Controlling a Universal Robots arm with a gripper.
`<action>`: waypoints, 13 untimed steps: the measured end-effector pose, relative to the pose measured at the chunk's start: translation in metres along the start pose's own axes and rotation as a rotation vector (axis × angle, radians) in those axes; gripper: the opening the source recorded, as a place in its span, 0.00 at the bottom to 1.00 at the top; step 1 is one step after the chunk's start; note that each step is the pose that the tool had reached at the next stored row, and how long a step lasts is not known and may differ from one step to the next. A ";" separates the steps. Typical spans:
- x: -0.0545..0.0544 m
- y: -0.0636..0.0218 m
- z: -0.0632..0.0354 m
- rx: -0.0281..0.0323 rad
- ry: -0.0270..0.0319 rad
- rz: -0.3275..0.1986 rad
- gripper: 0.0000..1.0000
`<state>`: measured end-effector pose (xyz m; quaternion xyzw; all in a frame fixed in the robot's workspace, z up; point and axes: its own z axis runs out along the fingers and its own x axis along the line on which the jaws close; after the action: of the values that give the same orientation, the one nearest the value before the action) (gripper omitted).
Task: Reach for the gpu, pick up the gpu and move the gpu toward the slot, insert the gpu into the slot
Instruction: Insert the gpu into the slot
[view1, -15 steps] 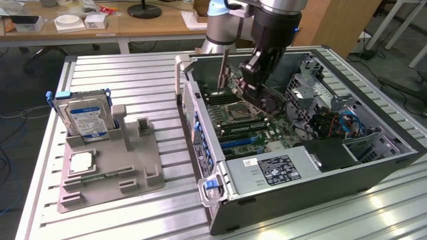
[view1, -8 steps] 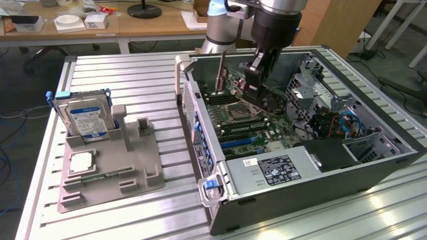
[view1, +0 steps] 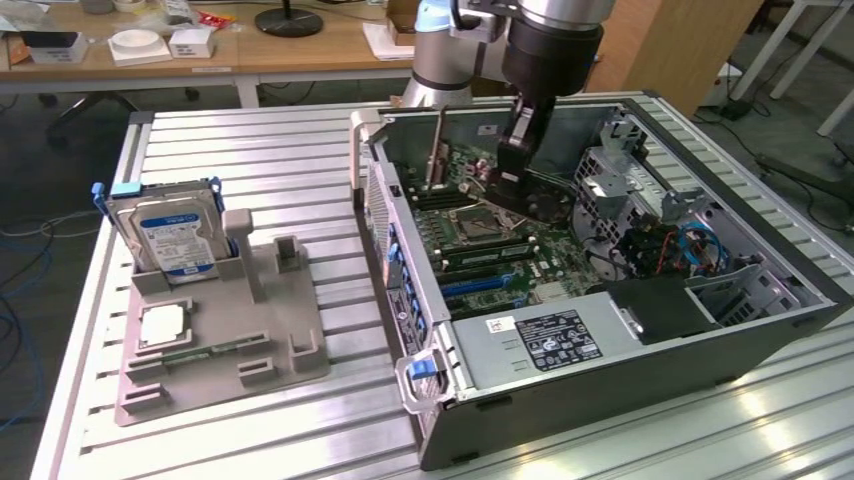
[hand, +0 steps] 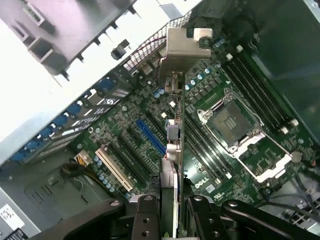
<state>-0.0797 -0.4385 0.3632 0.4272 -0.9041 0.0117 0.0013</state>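
An aluminium-slatted worktop carries an open computer case lying on its side, its motherboard exposed. Beside the case, toward the exterior view's left, a grey fixture tray holds a hard drive standing upright in a slot, with a small chip lying flat in a recess just in front of it.

The robot arm reaches down into the case, where the gripper hangs just above the motherboard. In the wrist view the gripper is clamped on the gpu, its two fingers pressed against either face of the thin card, which is held edge-on. The card's silvery end bracket points toward the case's rear wall. The gpu hangs over the board between the blue expansion slot and the empty CPU socket; whether its lower edge touches the board cannot be told. A white expansion slot lies beyond the blue one, farther from the socket.
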 end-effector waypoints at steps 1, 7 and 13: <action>0.000 0.0000 0.0001 0.0002 -0.0004 -0.018 0.26; 0.000 0.0000 0.0004 0.0015 -0.0026 -0.126 0.26; 0.000 0.0000 0.0007 0.0029 -0.0048 -0.233 0.26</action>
<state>-0.0797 -0.4385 0.3625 0.5293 -0.8483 0.0118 -0.0001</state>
